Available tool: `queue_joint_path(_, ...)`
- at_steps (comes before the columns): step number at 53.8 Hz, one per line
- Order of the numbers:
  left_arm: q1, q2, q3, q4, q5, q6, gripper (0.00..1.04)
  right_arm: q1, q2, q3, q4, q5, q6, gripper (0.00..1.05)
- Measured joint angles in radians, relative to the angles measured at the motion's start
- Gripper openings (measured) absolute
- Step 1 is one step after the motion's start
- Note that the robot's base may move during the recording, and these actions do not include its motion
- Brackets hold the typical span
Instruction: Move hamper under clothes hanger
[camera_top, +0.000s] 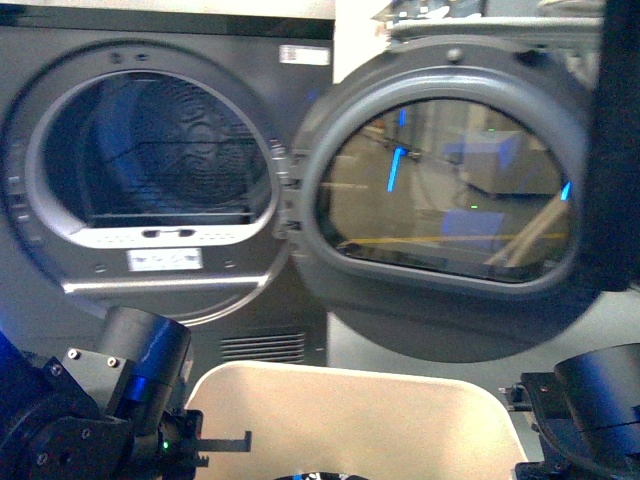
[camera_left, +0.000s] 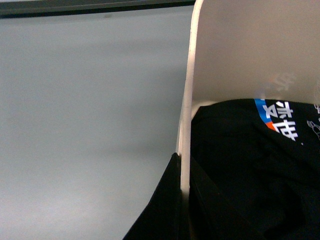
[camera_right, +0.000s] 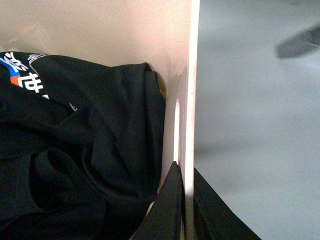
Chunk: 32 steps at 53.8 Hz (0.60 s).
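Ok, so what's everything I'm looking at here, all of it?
machine: one, dark grey, straight ahead
round door: one, dark grey with glass, swung open
hamper: one, beige, in front of the machine, between the arms
clothes: black pile with blue, orange and white print, inside the hamper
floor: grey, around the hamper
left gripper: one, black, clamped astride one hamper wall
right gripper: one, black, clamped astride the opposite wall

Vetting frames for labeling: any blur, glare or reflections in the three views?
Front view: soft overall, machine door glass full of room reflections and blue streaks. Left wrist view: hamper edge sharp, print on black garment smeared. Right wrist view: crispest, though the dark patch on the floor is blurred.
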<state>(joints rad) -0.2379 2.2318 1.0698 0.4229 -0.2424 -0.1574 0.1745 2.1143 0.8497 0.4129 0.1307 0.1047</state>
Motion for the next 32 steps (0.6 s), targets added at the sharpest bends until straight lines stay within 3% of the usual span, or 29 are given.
queue_joint_path(32,-0.006,-0.001,0.000,0.000,-0.001,0.000,0.04,-0.005,0.000,0.000,0.000,0.000,-0.002,0.03)
